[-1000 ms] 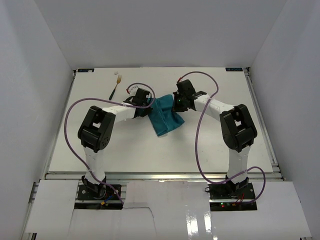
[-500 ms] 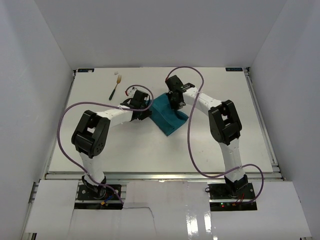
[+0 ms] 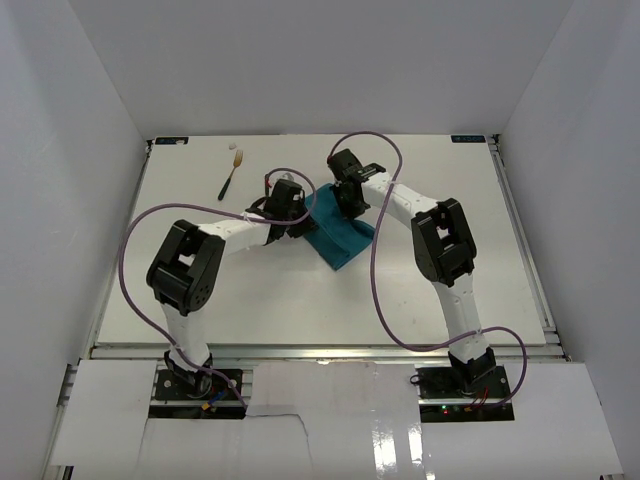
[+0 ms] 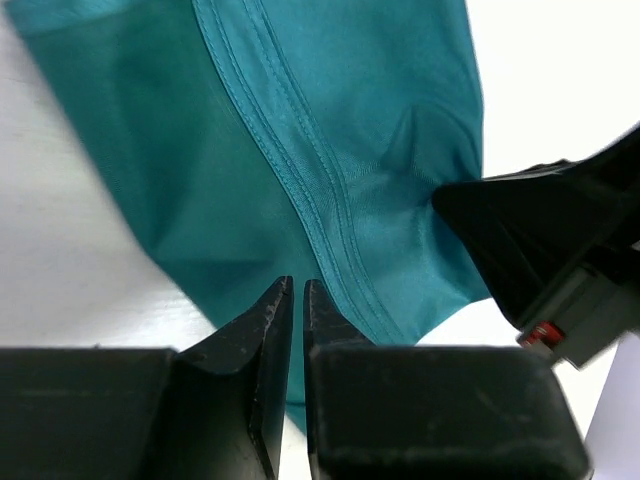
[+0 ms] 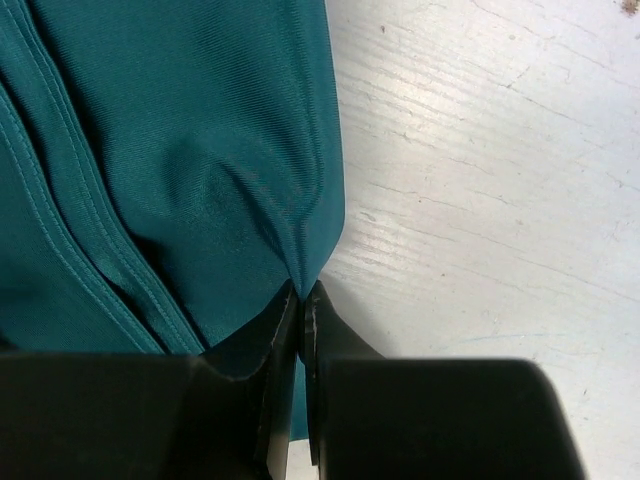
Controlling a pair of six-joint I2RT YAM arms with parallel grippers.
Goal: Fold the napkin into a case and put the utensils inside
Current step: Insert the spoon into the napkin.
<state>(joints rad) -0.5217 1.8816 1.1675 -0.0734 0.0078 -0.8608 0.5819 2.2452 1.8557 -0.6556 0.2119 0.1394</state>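
1. Toward the far middle of the table, the folded napkin lies between both grippers.
2. The right gripper sits at the napkin's right edge, its jaws pressed together on a puckered fold of cloth.
3. The left gripper sits at the napkin's left edge beside the hem, jaws nearly together. I cannot tell whether cloth is pinched.
4. The fork lies near the far-left corner, well apart from both grippers.

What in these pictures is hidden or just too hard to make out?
- Left claw, left wrist view: jaws nearly together; cloth between them or not, unclear.
- Napkin, top view: its side edges lie partly under the left claw and right claw.
- Napkin, both wrist views: cut off by the picture edges.
- Fork, top view: too small to see prongs; no second utensil shows anywhere.
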